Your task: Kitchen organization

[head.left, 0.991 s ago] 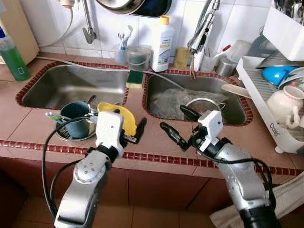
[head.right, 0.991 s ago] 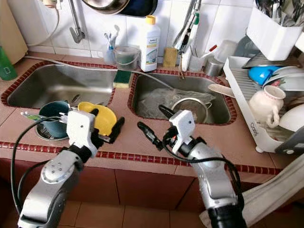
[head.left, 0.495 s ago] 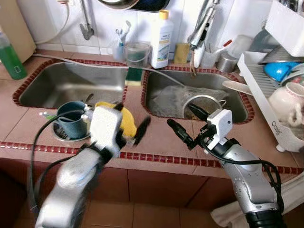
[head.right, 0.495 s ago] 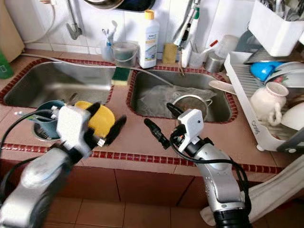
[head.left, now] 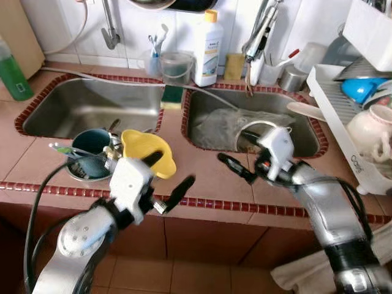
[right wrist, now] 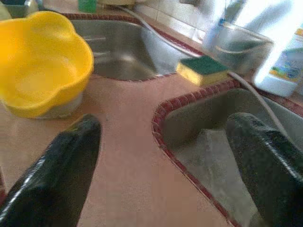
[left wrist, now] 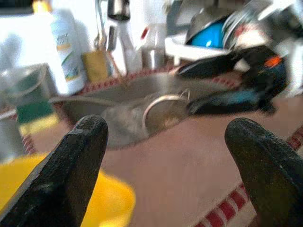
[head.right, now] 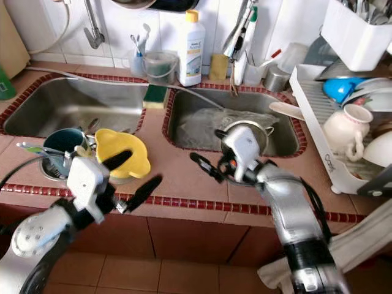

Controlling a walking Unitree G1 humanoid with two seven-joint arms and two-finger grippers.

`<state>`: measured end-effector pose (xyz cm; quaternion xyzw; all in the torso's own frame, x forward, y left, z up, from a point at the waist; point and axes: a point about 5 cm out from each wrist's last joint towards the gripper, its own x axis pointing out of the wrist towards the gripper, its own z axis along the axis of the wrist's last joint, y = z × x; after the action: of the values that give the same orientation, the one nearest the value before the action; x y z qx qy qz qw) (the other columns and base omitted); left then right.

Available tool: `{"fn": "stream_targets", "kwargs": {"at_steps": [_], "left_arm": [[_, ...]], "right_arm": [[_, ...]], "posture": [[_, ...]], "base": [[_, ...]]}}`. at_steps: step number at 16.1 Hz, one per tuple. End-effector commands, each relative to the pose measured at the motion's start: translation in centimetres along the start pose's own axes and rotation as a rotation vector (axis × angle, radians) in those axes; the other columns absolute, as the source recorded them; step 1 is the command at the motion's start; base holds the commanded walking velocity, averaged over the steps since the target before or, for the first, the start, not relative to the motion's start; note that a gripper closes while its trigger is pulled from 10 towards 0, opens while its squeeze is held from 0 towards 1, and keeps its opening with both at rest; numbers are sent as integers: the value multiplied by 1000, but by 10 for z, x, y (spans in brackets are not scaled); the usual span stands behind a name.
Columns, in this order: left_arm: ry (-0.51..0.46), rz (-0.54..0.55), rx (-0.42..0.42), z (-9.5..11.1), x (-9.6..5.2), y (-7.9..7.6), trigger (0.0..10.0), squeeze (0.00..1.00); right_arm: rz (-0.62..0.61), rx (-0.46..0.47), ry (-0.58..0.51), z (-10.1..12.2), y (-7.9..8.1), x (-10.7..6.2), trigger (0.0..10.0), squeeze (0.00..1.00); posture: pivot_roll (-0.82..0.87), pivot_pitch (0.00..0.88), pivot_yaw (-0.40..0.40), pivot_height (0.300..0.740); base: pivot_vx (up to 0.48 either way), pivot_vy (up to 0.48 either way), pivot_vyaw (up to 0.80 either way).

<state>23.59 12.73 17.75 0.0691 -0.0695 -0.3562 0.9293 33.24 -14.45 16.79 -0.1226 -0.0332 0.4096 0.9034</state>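
Terracotta counter tiles (head.left: 202,177) run between two steel sinks, and on them sits the yellow bowl (head.left: 146,150), just beside the teal cup (head.left: 90,147) that holds utensils. My left gripper (head.left: 166,177) hangs near the counter's front edge, close to the bowl, fingers spread apart and holding nothing. My right gripper (head.left: 240,160) hovers at the rim of the right sink (head.left: 309,125), fingers also wide apart. A green-and-yellow sponge (head.left: 173,96) lies on the divider between the sinks, and a white dish rack (head.left: 343,122) stands at my far right
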Motion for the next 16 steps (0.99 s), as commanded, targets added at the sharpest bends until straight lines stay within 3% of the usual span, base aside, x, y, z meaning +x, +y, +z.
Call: {"fn": "stream_targets", "kwargs": {"at_steps": [1, 4, 6, 9, 12, 14, 16], "left_arm": [[-19, -28, -6, 5, 1, -4, 10000, 0], [-30, 65, -55, 7, 0, 7, 10000, 0], [-19, 148, -98, 5, -3, 12, 10000, 0], [52, 239, -134, -5, -12, 9, 10000, 0], [77, 261, -204, -5, -14, 8, 10000, 0], [53, 282, -191, 3, -12, 12, 10000, 0], [-42, 276, -207, 21, -10, 18, 10000, 0]], "right_arm": [[44, -40, -6, 5, -3, 4, 10000, 0], [98, -76, -40, 13, -4, 16, 10000, 0], [154, -60, -113, 21, 5, 18, 10000, 0], [221, 55, -157, 14, 24, 2, 10000, 0], [273, 131, -158, 14, 33, -15, 10000, 0], [279, 141, -158, 16, 37, -22, 10000, 0], [294, 182, -148, 14, 44, -30, 10000, 0]], "posture": [[-130, 94, -46, 740], [-111, 98, -62, 740], [-101, 100, -69, 740], [-85, 95, -69, 740], [-87, 87, -62, 740], [-91, 82, -56, 740], [-95, 74, -55, 740]], "base": [[0, 0, 0], [0, 0, 0], [0, 0, 0], [0, 0, 0], [0, 0, 0], [0, 0, 0], [0, 0, 0]]}}
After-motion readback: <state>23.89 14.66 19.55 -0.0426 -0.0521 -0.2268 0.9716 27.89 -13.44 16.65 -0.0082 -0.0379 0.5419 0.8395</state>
